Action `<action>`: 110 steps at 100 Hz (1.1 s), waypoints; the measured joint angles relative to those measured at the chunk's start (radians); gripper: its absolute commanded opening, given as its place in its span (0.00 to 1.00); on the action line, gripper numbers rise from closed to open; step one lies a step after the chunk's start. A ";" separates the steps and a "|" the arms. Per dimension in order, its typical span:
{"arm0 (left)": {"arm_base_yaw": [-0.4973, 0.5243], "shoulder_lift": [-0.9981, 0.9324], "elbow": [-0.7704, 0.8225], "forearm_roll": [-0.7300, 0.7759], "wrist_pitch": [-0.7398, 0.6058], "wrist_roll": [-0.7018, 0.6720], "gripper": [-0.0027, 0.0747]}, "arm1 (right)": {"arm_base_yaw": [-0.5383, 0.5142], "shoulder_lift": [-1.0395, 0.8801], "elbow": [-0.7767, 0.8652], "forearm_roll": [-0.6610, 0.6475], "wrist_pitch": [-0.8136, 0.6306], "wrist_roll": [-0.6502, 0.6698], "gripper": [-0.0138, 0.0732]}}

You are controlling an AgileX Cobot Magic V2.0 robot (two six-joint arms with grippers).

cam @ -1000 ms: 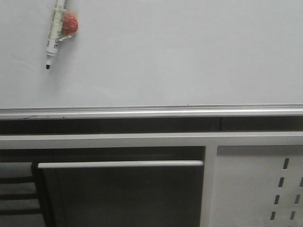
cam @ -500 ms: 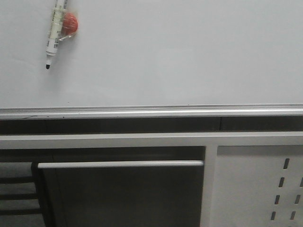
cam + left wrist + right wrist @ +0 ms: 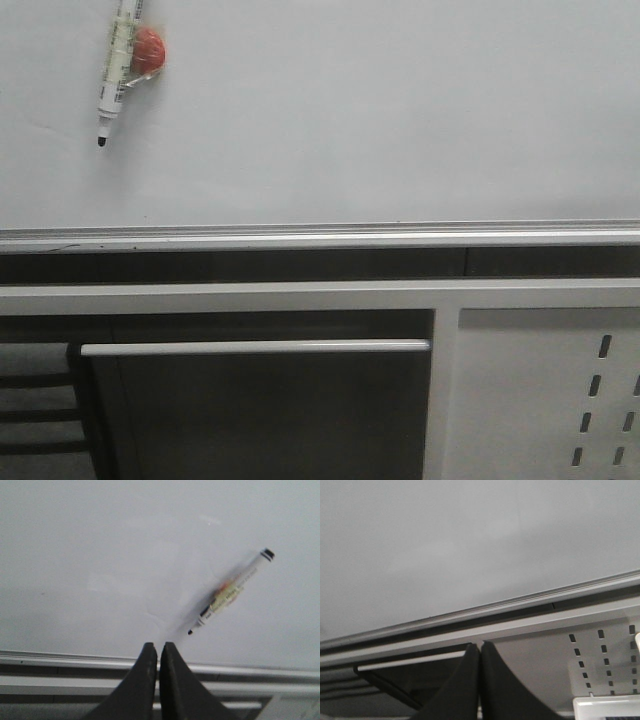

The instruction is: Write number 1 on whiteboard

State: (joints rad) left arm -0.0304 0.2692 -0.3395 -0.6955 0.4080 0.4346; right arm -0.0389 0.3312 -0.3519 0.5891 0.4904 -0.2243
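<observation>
The whiteboard (image 3: 360, 120) fills the upper half of the front view, plain white with a silver edge strip (image 3: 320, 236). A white marker pen (image 3: 115, 70) with a black tip lies on it at the far left, a red blob (image 3: 148, 50) taped to its side. No drawn number 1 shows on the board. In the left wrist view my left gripper (image 3: 158, 645) is shut and empty at the board's near edge; the pen (image 3: 231, 591) lies blurred beyond it. My right gripper (image 3: 480, 645) is shut and empty, off the board over the frame. Neither gripper shows in the front view.
Below the board's edge runs a grey metal frame (image 3: 300, 296) with a silver bar (image 3: 250, 347) over a dark opening. A white metal panel with slanted slots (image 3: 560, 400) stands at the lower right; it also shows in the right wrist view (image 3: 605, 655).
</observation>
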 measured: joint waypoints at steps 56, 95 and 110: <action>0.000 0.442 -0.188 -0.414 0.184 0.549 0.69 | 0.000 0.322 -0.188 0.080 0.141 -0.201 0.70; -0.043 0.621 -0.203 -0.809 0.226 1.028 0.53 | 0.000 0.322 -0.188 0.087 0.141 -0.207 0.70; -0.156 0.689 -0.242 -0.828 0.122 1.079 0.53 | 0.000 0.322 -0.188 0.088 0.141 -0.209 0.70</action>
State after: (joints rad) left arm -0.1859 0.9579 -0.5811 -1.5237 0.5302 1.5140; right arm -0.0389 0.6536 -0.5398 0.6775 0.6314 -0.4329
